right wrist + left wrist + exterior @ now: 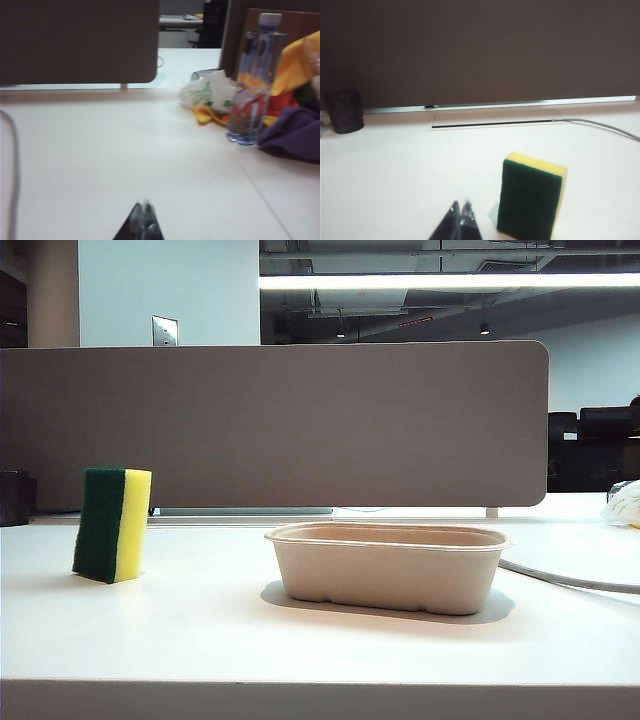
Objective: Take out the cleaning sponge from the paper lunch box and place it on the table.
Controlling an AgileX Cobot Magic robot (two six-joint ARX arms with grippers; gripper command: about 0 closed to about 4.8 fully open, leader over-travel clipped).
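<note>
Paper lunch box [388, 565] sitting empty; cleaning sponge [112, 524] standing on edge on the table [200, 630], well left of it. Looks delivered. Left gripper [459, 209] and right gripper [144, 206] both with fingers pinched together, holding nothing.

Bright overhead strip light [450, 281] up top, table [200, 630] nearly blown out w/ glare. Soft shadow under paper lunch box [388, 565]. My right wrist view's blurry; left's sharper, partition [480, 50] dark.

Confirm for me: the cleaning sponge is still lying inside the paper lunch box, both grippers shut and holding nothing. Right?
Not quite. The exterior view shows the cleaning sponge standing upright on the table, left of the paper lunch box. The left gripper and right gripper are indeed shut and empty.
</note>
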